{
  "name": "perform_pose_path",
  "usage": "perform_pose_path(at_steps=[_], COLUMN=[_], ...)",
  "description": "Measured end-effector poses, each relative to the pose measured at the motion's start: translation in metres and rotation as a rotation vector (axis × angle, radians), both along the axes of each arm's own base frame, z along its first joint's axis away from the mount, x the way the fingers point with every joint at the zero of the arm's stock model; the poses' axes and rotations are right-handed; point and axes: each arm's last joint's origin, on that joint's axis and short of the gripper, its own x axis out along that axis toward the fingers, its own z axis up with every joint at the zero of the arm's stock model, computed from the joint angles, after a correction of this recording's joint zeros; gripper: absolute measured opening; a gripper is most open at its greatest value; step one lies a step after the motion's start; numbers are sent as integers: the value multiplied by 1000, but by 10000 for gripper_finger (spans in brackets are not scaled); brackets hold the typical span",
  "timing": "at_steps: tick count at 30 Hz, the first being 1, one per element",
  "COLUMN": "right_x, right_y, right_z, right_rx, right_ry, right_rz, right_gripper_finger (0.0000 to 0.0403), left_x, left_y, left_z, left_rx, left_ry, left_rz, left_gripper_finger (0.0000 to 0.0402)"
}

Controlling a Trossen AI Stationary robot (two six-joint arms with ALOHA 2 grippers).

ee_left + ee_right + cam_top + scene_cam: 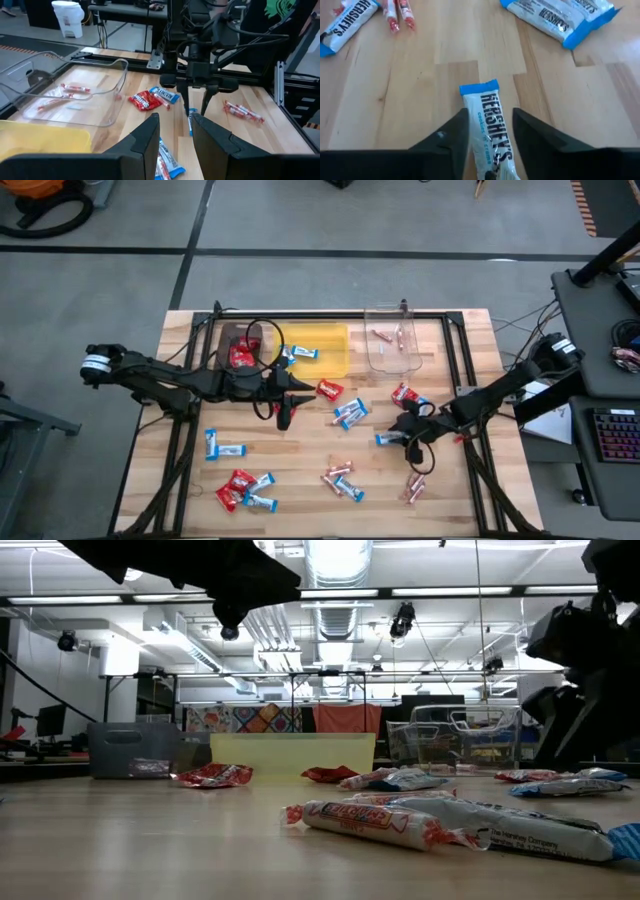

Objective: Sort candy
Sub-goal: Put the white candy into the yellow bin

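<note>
Left gripper (283, 416) hovers just in front of the yellow bin (318, 348), fingers part open, holding nothing, likely waiting its turn. Right of the yellow bin and nearer the front, right gripper (488, 131) straddles a blue-and-white bar (490, 130) flat on the table (300, 470), fingers spread, not yet clamped, lined up to pinch it. Other candy (243, 492) lies scattered unsorted.

a pale wooden surface (300, 470) sits inside a black frame. at its far edge stand three bins in a row: a brown bin (232, 343), a yellow bin (325, 340) just beside it, and a clear bin (395, 355) a little apart. grey floor (330, 240) lies beyond. a keyboard (612, 435) rests on a side desk.
</note>
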Motion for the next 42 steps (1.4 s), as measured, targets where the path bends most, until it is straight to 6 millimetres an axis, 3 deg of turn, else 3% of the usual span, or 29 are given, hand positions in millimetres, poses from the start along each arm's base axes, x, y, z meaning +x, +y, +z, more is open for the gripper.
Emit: perform_pose_path(at_steps=[5, 9, 12, 22, 31, 42], right_x=[-8, -11, -12, -9, 0, 24], right_y=[-3, -4, -5, -4, 0, 1], right_z=[-13, -21, -25, -25, -15, 11], right_rx=[17, -3, -28, -35, -12, 72], right_ry=[64, 88, 100, 73, 34, -141], right_rz=[13, 5, 2, 9, 13, -93], right_gripper_finger=[202, 205, 181, 42, 32, 28], left_x=[0, 0, 0, 0, 1, 4], left_y=[0, 0, 0, 0, 0, -3], left_z=[0, 1, 1, 1, 2, 1], left_rx=[0, -1, -1, -1, -3, 12], left_ry=[-4, -11, -14, -16, -25, -43], left_rz=[1, 1, 1, 1, 1, -31], left_gripper_finger=[97, 97, 97, 97, 97, 99])
